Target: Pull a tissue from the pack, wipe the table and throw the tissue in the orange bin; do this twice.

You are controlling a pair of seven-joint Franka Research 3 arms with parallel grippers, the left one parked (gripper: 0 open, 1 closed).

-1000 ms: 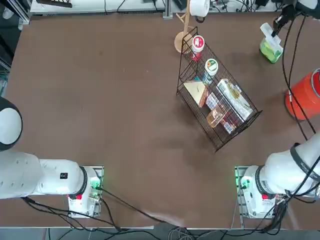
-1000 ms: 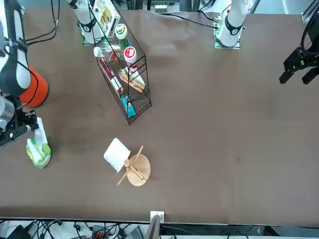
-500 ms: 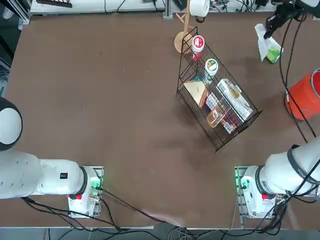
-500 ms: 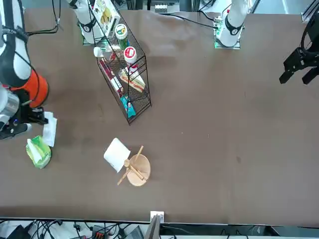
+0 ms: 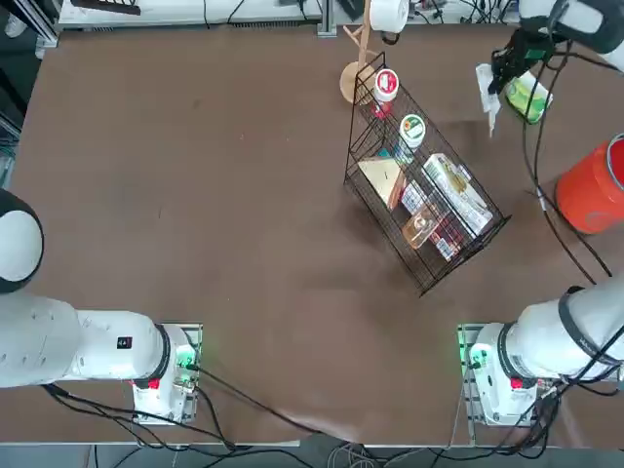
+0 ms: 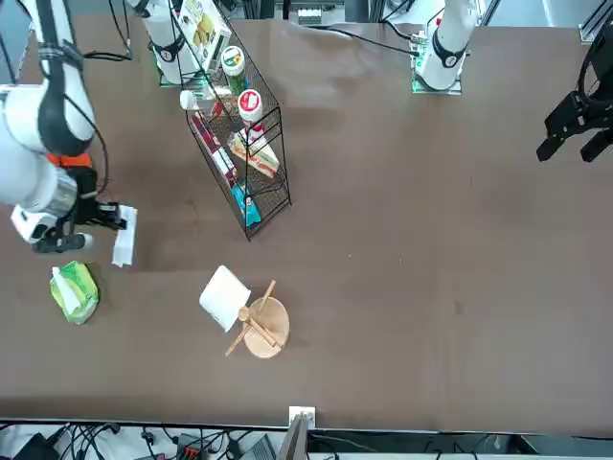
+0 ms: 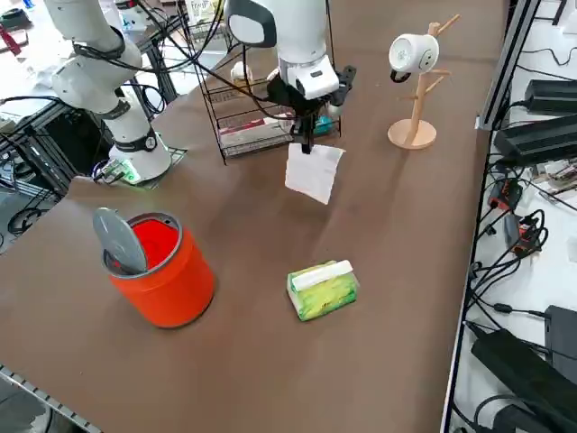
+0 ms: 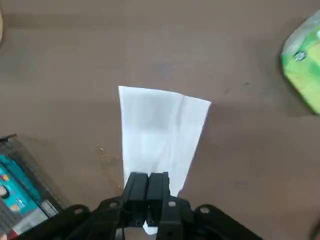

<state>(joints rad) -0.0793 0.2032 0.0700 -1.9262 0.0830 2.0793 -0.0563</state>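
My right gripper [image 5: 499, 76] [image 6: 107, 218] [image 7: 304, 135] [image 8: 146, 186] is shut on a white tissue [image 5: 485, 86] [image 6: 124, 238] [image 7: 313, 171] [image 8: 159, 131] that hangs from it above the table [image 5: 195, 195], between the wire basket and the pack. The green pack [image 5: 529, 97] [image 6: 74, 291] [image 7: 322, 288] [image 8: 303, 70] lies on the table at the far right, a white tissue edge showing on its top. The orange bin [image 5: 593, 187] [image 7: 159, 269] stands at the right edge, nearer the arm's base, with its grey lid tipped inside the rim. In the front view the bin is mostly hidden behind the arm.
A black wire basket [image 5: 424, 185] [image 6: 233, 144] [image 7: 261, 117] with snack packets and one red-lidded and one green-lidded bottle lies tilted near the middle right. A wooden mug tree [image 5: 359, 68] [image 6: 259, 328] [image 7: 414, 113] carrying a white mug stands at the far edge. Cables trail from the arm over the table.
My right gripper has carried the tissue away from the pack toward the wire basket, pulling it fully free; the pack has stayed in place.
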